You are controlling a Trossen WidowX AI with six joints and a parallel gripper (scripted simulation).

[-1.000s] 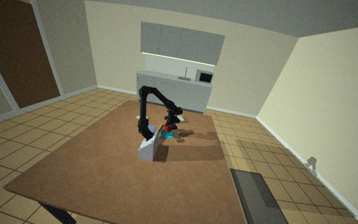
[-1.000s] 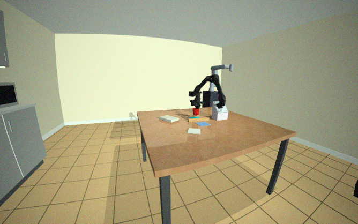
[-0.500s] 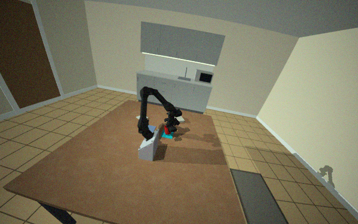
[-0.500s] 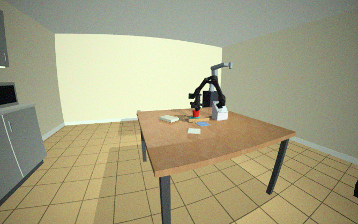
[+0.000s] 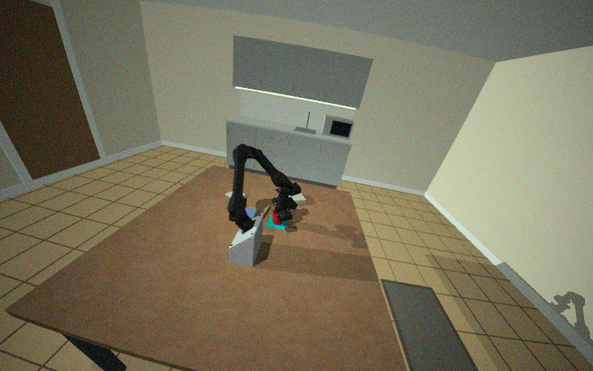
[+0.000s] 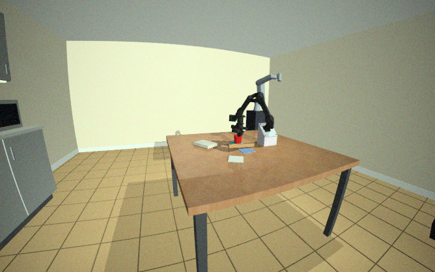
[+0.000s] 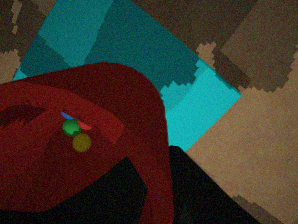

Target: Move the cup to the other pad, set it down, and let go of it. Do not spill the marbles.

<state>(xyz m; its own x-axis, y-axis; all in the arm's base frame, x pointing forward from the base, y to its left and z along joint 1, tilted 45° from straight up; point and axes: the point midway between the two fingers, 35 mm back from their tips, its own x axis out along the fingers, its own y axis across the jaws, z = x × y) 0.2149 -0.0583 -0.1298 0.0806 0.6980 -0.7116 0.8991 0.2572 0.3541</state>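
The red cup (image 5: 277, 217) (image 6: 238, 139) (image 7: 142, 90) is upright at the cyan pad (image 5: 271, 224) (image 6: 231, 142) (image 7: 205, 107), low over it or on it; I cannot tell whether its base touches. My gripper (image 5: 281, 213) (image 6: 239, 134) (image 7: 159, 153) points down and is shut on the cup's wall, one finger inside and one outside. In the wrist view a green marble (image 7: 71, 127), a yellow marble (image 7: 81, 143) and parts of a blue and a red one show inside the cup. The blue pad (image 5: 252, 212) (image 6: 247, 150) lies flat nearby with nothing on it.
A wooden block (image 5: 266, 210) (image 6: 243, 146) lies between the two pads. A pale book-like slab (image 5: 299, 199) (image 6: 204, 144) lies beyond the cyan pad in the top view. A thin white square (image 5: 229, 194) (image 6: 236, 159) lies beyond the blue pad.
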